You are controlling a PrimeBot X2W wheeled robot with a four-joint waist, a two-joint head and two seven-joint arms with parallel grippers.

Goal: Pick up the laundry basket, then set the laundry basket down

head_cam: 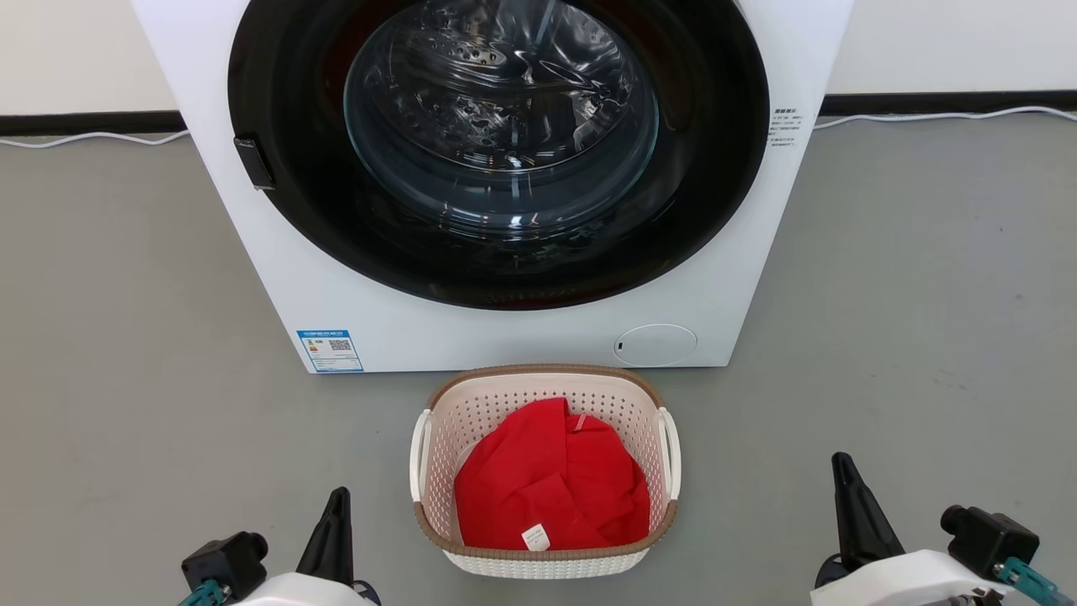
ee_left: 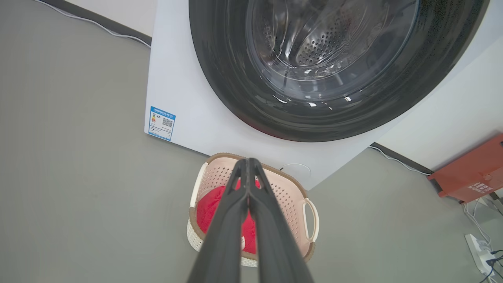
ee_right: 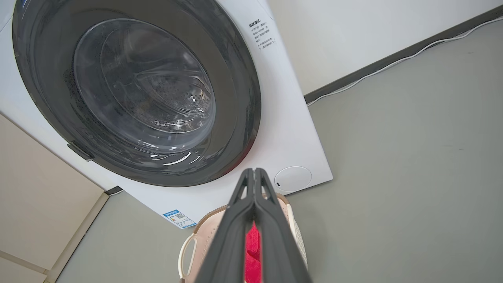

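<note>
The laundry basket (head_cam: 505, 402), cream-white with perforated walls, a brown rim and white loop handles, stands on the grey floor just in front of the washing machine (head_cam: 278, 278). A red cloth (head_cam: 551, 488) lies inside it. My left gripper (head_cam: 339, 493) hangs at the lower left, a short way left of the basket, fingers shut on nothing. My right gripper (head_cam: 841, 461) is at the lower right, farther from the basket, also shut and empty. In the left wrist view the basket (ee_left: 292, 192) sits behind the closed fingers (ee_left: 248, 161); the right wrist view shows the basket (ee_right: 196, 239) below its closed fingers (ee_right: 254, 171).
The washing machine's round dark door (head_cam: 496, 151) is shut. A white cable (head_cam: 925, 116) runs along the wall's dark skirting. An orange-red box (ee_left: 471, 173) and a power strip (ee_left: 477, 247) lie off to one side. Grey floor (head_cam: 909, 278) spreads on both sides of the machine.
</note>
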